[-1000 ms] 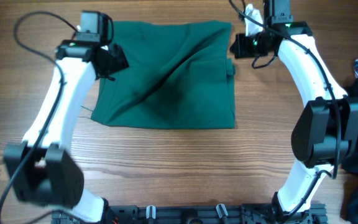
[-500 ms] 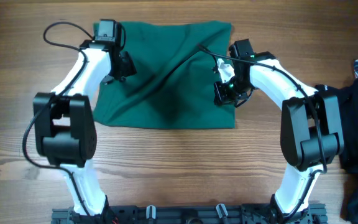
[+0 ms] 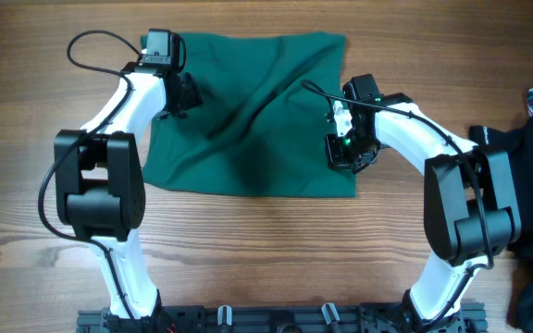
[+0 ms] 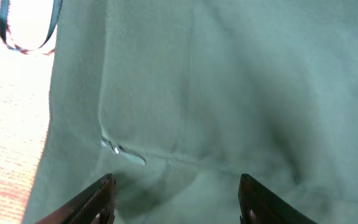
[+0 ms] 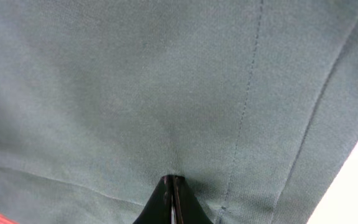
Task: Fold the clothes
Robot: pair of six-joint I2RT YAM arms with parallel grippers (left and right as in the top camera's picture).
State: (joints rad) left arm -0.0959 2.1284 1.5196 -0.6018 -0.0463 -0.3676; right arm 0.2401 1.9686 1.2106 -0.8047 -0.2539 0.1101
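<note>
Clothes (image 3: 248, 120) lie spread far-centre on the bench (image 3: 248, 245). Right fingers (image 5: 173, 200), closed, touch the cloth near its right edge. Left fingers (image 3: 187, 92) hang open over the cloth's left side. Pulling now, one-sided, could skew the fold or slip the thin pinch.

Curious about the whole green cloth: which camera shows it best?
Overhead: nearly the whole green cloth shows there. Both wrist views show only close-up patches of it, the left including a cord loop.
</note>
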